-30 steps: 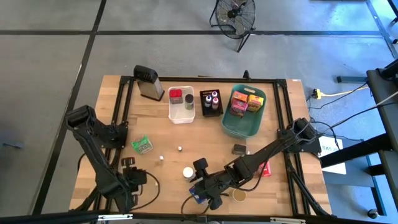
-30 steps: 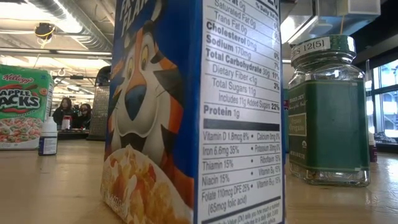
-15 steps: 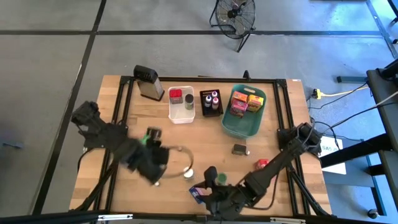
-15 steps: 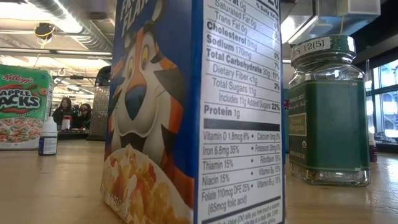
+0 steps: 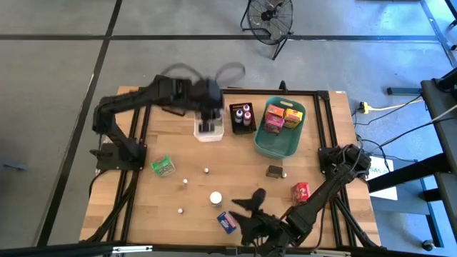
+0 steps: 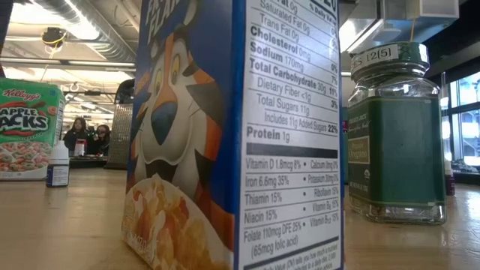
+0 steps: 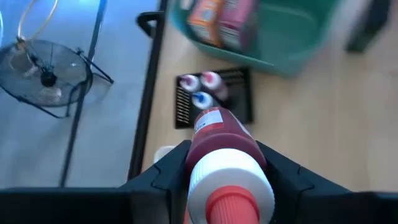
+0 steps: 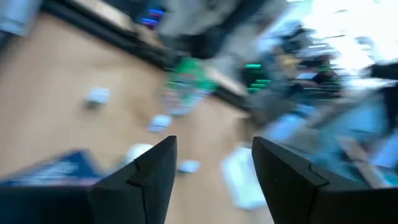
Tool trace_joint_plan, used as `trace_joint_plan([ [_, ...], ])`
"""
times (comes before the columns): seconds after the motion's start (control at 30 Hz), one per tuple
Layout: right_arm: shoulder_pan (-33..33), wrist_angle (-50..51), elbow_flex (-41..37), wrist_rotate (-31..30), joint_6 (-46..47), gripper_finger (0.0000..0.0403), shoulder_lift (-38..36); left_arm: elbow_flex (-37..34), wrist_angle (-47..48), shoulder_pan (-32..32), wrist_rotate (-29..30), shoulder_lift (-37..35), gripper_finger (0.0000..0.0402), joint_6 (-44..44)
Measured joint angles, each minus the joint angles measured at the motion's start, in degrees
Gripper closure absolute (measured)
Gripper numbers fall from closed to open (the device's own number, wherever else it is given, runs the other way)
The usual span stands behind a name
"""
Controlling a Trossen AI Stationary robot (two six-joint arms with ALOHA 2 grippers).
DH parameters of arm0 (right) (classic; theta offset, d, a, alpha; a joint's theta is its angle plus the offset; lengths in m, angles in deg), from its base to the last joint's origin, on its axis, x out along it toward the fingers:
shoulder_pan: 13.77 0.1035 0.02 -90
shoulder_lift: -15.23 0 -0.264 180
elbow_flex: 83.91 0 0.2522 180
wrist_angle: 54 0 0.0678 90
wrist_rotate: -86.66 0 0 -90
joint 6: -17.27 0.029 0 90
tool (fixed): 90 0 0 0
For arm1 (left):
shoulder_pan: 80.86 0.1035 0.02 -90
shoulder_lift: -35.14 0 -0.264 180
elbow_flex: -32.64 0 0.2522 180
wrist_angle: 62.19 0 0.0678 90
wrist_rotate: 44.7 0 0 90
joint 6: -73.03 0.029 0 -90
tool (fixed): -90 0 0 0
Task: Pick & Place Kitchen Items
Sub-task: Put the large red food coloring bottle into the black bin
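Note:
My left gripper (image 5: 207,107) hangs above the white bin (image 5: 208,135) at the table's far side, shut on a red bottle (image 7: 221,137) with a white cap (image 7: 230,183). My right gripper (image 5: 243,205) stands open near the front edge, beside a blue box (image 5: 228,222), with nothing between its fingers (image 8: 155,174). The blue box stands upright on the wood and fills the low view (image 6: 225,135). A red box (image 5: 300,191), a green packet (image 5: 163,166), a white-capped jar (image 5: 216,198) and a dark item (image 5: 274,171) also rest on the table. My left gripper pinches the red bottle's body, just behind the white cap (image 7: 193,155), between its two fingers (image 7: 283,171). The bottle lies along the fingers, its cap end toward the wrist and its base pointing out. It is lifted clear of the table, slanting downward.
A black tray (image 5: 243,118) of small bottles and a teal basket (image 5: 275,146) with boxes stand beside the bin. A metal grater (image 5: 166,106) stands at the far left. A green jar (image 6: 394,135), a cereal box (image 6: 28,127) and small white bottles (image 5: 184,181) dot the table.
My left arm has swung from the near left of the table up and across to the far side, above the white bin, carrying the red bottle. My right gripper has turned at the wrist and risen a little.

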Motion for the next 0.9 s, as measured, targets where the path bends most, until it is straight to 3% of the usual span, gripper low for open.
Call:
trace_joint_plan([
  [0.07,0.3,2.2,0.0,-6.8,0.0,0.0192,-0.2,0.0,-2.5,4.3,-3.0,1.0,0.0262,1.2],
  [0.17,0.0,5.6,0.0,-12.0,0.1,0.0192,-1.0,0.0,-5.4,8.8,-5.7,3.7,0.0262,4.6],
  [0.3,-1.3,6.1,0.0,-13.2,0.0,0.0192,-2.0,1.6,-7.3,12.2,-11.9,9.7,0.0262,7.9],
  [0.53,-1.0,6.0,0.3,-13.5,-0.2,0.0192,-7.0,16.1,1.3,14.8,-13.2,21.1,0.0262,13.0],
  [0.67,1.1,6.4,0.3,-18.4,-0.2,0.0192,-9.8,22.5,3.0,16.3,-15.0,24.9,0.0262,15.2],
  [0.9,3.7,3.7,0.3,-22.2,-6.7,0.0192,-13.9,24.9,5.7,19.9,-16.7,27.4,0.0262,18.4],
])
